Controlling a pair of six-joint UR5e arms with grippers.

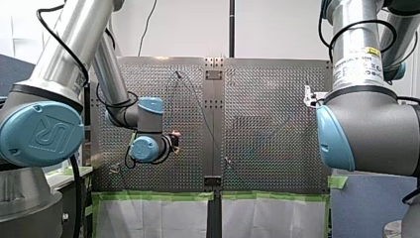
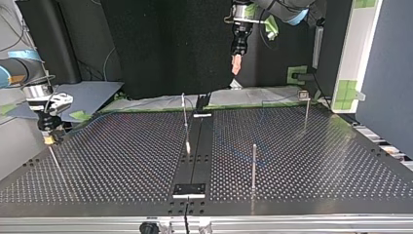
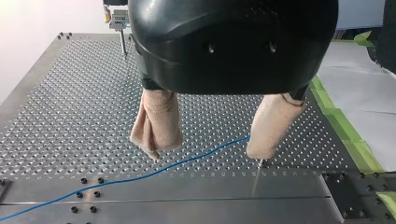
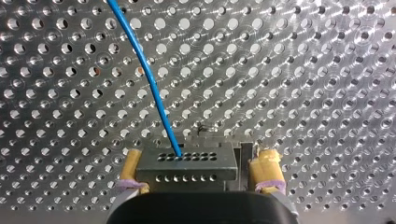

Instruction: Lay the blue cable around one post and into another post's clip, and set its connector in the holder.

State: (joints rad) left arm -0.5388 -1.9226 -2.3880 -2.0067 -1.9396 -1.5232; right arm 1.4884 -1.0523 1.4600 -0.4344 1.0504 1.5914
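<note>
**Right gripper at the cable's end block, left gripper open over the strung run**

Our right gripper [image 4: 199, 159] is well above the perforated metal table [image 4: 327, 70]. A grey metal block with two rows of small holes [image 4: 184, 171] sits directly ahead of it, centred. The thin blue cable [image 4: 154, 88] comes out of the block's upper row and runs away ahead of the gripper across the table. We take the block for the connector end or its holder, but can't say which. We also cannot tell whether the gripper grips it or only sits at it. It is probably parked there to fix the cable's end with the rest already routed.

Our left gripper [image 3: 205, 153] hangs above the table with its beige padded fingers [image 3: 156, 121] spread wide, holding nothing. The cable is strung above the table beneath it, crossing under the gap. A thin metal post [image 3: 257, 179] shows just below one fingertip. The wide stance over the cable reads as standing clear after routing it. Our judgement is that routing around a post and into a clip is already done.
</note>
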